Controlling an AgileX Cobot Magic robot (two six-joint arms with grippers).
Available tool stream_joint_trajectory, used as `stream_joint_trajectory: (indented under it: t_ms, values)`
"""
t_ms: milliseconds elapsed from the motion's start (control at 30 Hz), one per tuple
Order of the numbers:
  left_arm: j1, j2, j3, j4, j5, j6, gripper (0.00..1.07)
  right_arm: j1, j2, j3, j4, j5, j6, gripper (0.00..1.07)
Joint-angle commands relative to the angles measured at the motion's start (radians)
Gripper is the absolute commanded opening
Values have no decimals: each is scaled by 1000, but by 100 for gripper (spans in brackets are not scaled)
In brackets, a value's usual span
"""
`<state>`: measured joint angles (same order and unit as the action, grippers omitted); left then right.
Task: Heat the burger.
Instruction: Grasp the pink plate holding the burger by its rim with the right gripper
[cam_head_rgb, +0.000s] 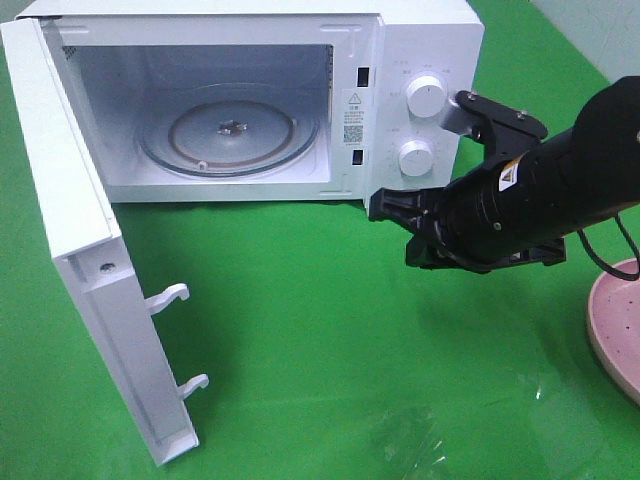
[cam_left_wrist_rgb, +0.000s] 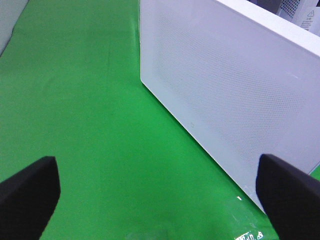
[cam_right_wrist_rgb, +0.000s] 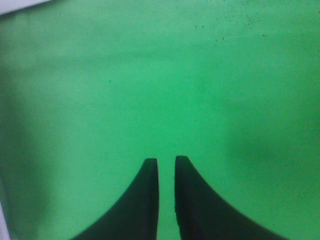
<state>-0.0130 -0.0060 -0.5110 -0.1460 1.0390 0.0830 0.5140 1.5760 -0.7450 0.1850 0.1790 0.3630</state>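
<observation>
The burger is out of view in all three views. My right gripper (cam_head_rgb: 384, 206) hovers low over the green cloth, just in front of the microwave's (cam_head_rgb: 430, 50) control panel, pointing left. In the right wrist view its fingertips (cam_right_wrist_rgb: 166, 162) stand a narrow gap apart with only cloth showing between them. My left gripper (cam_left_wrist_rgb: 160, 200) is wide open and empty, near the outer face of the microwave door (cam_left_wrist_rgb: 230, 85). It does not show in the high view.
The microwave door (cam_head_rgb: 80, 250) is swung fully open to the left, latch hooks pointing right. The glass turntable (cam_head_rgb: 230, 130) inside is bare. A speckled pink plate (cam_head_rgb: 620, 325) sits at the right edge. Two white knobs (cam_head_rgb: 425, 97) are on the panel.
</observation>
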Motion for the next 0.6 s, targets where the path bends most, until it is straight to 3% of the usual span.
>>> stream_joint_trajectory:
  t_ms: [33,333,600]
  values:
    - [-5,-17,2,0,-4,-5,103,-5,-27,-13,-7,131,-146,13]
    - [-5,-17,2,0,-4,-5,103,-5,-26,-108,-35,440,-354,16]
    - [-5,-17,2,0,-4,-5,103,-5,-26,-166,-84,584,-356,18]
